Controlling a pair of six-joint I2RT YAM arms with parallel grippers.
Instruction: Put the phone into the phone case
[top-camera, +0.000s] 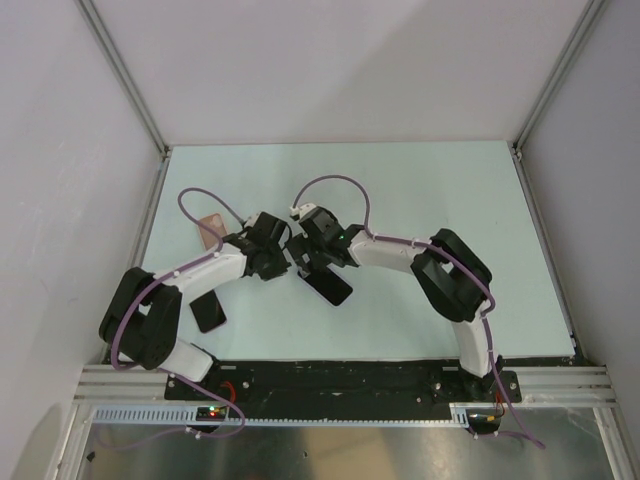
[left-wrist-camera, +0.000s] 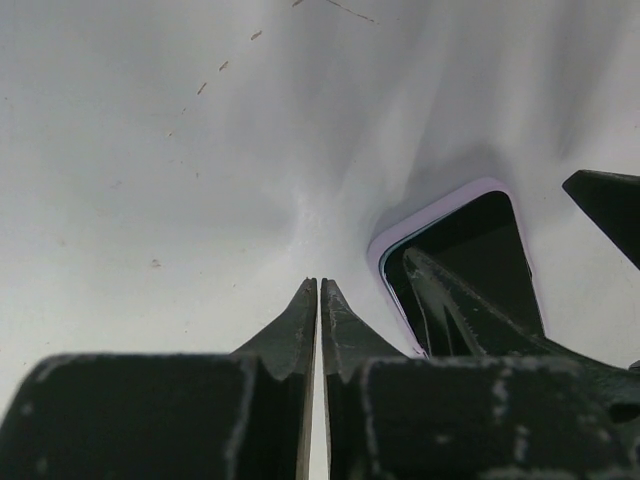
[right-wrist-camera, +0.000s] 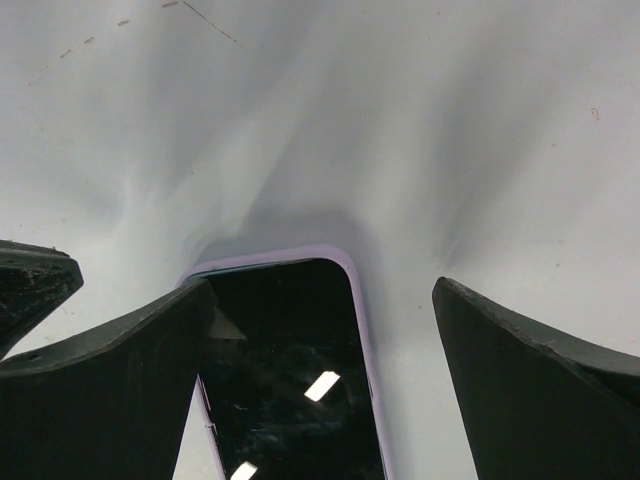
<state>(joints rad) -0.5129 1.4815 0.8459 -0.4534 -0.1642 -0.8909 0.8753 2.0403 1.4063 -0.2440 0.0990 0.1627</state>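
Straddling the phone (right-wrist-camera: 290, 400), right tool (right-wrist-camera: 320, 288) wide open, left tool (left-wrist-camera: 318, 290) closed

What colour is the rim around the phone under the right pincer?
Pale lilac: the rim frames the black phone. The right wrist view shows it best.

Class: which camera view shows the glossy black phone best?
The right wrist view: the glossy black rectangular phone fills the lower middle between open jaws, its pale lilac rim clear. The left wrist view shows one end, partly behind a dark jaw. The top view shows only a small dark slab.
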